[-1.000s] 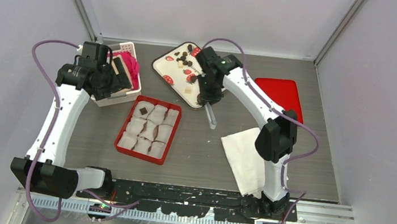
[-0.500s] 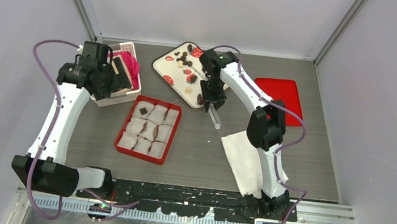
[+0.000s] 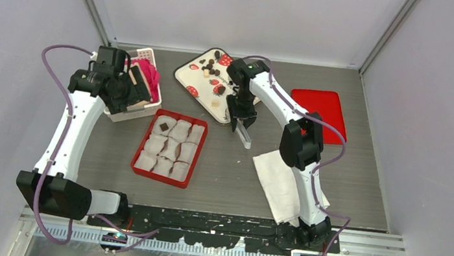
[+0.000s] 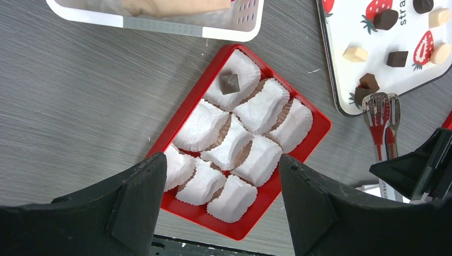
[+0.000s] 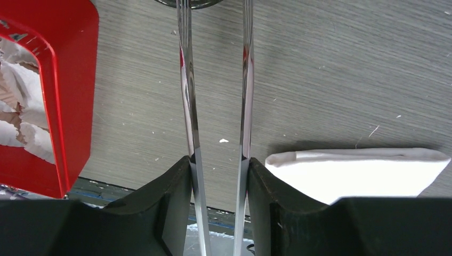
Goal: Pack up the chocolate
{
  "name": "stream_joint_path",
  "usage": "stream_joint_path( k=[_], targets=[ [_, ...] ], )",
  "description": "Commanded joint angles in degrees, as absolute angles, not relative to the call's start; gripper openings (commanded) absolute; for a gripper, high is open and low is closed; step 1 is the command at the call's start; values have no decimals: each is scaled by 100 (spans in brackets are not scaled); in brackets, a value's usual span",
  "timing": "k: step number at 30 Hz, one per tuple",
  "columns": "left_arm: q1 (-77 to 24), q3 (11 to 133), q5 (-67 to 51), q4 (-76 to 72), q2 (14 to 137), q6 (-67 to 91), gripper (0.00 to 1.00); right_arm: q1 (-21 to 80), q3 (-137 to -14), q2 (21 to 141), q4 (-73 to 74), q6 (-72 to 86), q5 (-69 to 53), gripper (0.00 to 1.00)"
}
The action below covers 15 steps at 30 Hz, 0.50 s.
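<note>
**Tongs ease open at the plate's edge**

Over the last second the right hand (image 5: 218, 165) has slackened its squeeze. The tongs (image 5: 188, 106) it grips have sprung wider, and their tips sit at the near rim of the strawberry plate (image 4: 341, 80) with nothing between them that I can see. I'd say it is lining up the next pick. Most of the chocolate (image 4: 397, 58) lies loose on that plate. One packed piece (image 4: 229, 83) sits in a corner paper cup (image 4: 246, 68) of the red box (image 4: 269, 205). The left hand (image 4: 218, 162) hangs wide and empty.

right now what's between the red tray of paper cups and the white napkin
The tongs, held in the right gripper, over bare table; seen in the right wrist view.
</note>
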<state>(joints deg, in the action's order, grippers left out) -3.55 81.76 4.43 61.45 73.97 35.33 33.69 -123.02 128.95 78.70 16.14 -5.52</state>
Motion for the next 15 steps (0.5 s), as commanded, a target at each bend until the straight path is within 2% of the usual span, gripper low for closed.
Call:
stream_joint_path(
  k=[1, 15],
  targets=[
    [-282, 8384, 387, 5933, 7395, 3489, 78, 3394, -12606, 12940, 7956, 1481, -665, 45],
    [-246, 8390, 360, 5880, 7462, 3489, 78, 3393, -12990, 13304, 7953, 1492, -790, 41]
  ],
)
